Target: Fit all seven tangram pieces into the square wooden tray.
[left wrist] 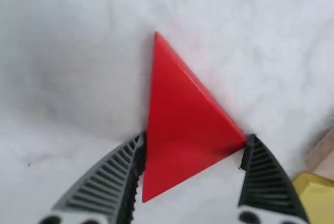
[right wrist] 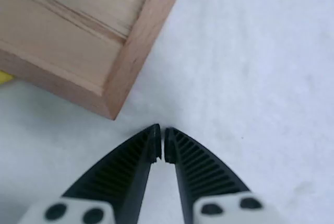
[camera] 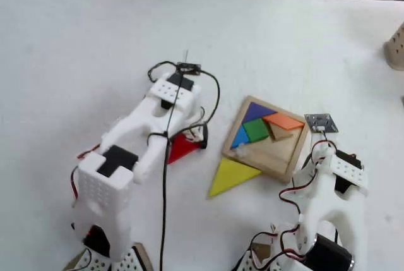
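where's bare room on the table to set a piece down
Bare: the wide strip of table beyond the tray and both arms, and the stretch left of the left arm. Crowded: the gap between the red triangle in the left tool, the yellow triangle and the tray; the right arm crowds the tray's near corner.

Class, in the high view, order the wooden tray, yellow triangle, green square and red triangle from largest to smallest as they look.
1. wooden tray
2. yellow triangle
3. green square
The red triangle is partly hidden by an arm, so its place is unsure.
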Controlling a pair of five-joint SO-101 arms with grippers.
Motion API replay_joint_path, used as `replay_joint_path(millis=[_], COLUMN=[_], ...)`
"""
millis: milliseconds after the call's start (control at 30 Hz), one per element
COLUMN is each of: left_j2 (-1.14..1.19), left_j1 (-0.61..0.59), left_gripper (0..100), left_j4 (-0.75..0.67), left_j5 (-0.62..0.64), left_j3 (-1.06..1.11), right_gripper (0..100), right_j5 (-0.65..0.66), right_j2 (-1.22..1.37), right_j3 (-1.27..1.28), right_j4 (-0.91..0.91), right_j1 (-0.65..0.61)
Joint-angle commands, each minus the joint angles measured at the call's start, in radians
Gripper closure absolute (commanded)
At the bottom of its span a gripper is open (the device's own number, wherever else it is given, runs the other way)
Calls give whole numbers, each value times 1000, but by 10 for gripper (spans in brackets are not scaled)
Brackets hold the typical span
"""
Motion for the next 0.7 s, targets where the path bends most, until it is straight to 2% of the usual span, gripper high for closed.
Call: replay_joint_path(millis=[0, 233, 433, 667], left_j2=[10, -50, -143, -228], left_j1=[-18, -30, -30, -27], left_gripper=[862, 862, 862, 858], left_j4=[2, -12, -114, -167], left_j5=[-14, -18, -87, -104], left_j3=[-6, 12, 100, 178], right_gripper=[981, 981, 981, 981], right_j5=[14, 14, 14, 14], right_j2=[-13, -13, -13, -13], right_j3=[-3, -3, -3, -3], right_j4=[-4, -4, -4, -4], right_j1=[-12, -12, -13, -13])
